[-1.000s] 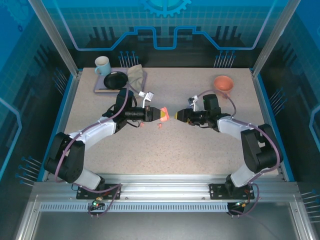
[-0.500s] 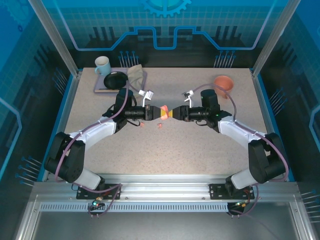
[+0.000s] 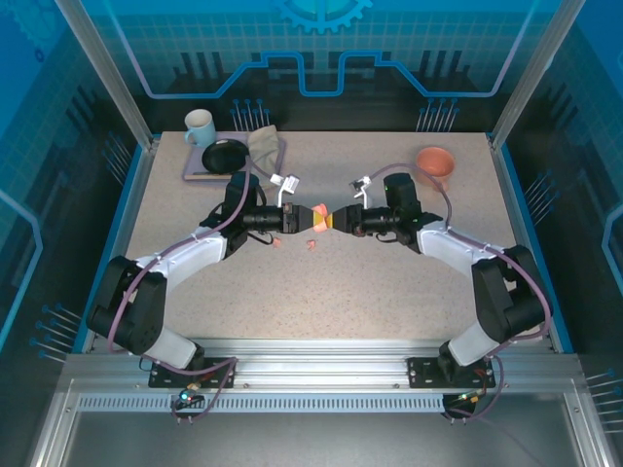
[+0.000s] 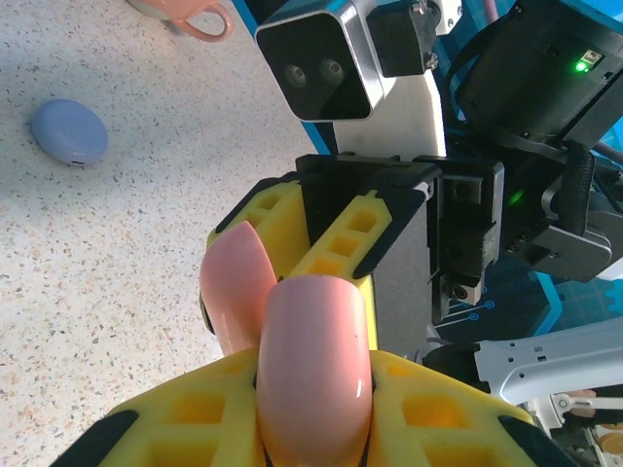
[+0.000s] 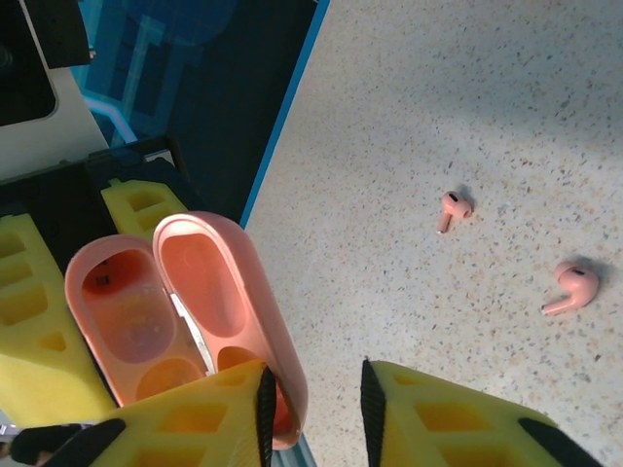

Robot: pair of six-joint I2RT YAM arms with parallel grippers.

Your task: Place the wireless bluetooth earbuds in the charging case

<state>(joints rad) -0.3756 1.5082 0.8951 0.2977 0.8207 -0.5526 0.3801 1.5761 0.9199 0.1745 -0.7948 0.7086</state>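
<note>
My left gripper (image 3: 310, 218) is shut on the body of a salmon-pink charging case (image 4: 313, 375), held above the middle of the table. Its lid (image 5: 226, 288) stands open and the sockets (image 5: 125, 321) look empty. My right gripper (image 3: 344, 221) faces it, open, with the lid's edge between its jaws, against the left pad (image 5: 259, 416) and apart from the right one. Two salmon-pink earbuds (image 5: 452, 208) (image 5: 571, 288) lie on the table below, seen from above as small specks (image 3: 311, 245) (image 3: 276, 242). The lilac earbuds are out of view.
A closed lilac charging case (image 4: 68, 132) lies on the table. A salmon mug (image 3: 435, 161) sits at the back right. At the back left are a pale mug (image 3: 200, 126), a black dish (image 3: 226, 155) and a folded cloth (image 3: 263, 146).
My right gripper has moved left up to the held case, and its jaws now straddle the open lid. The left gripper has stayed in place with the case.
</note>
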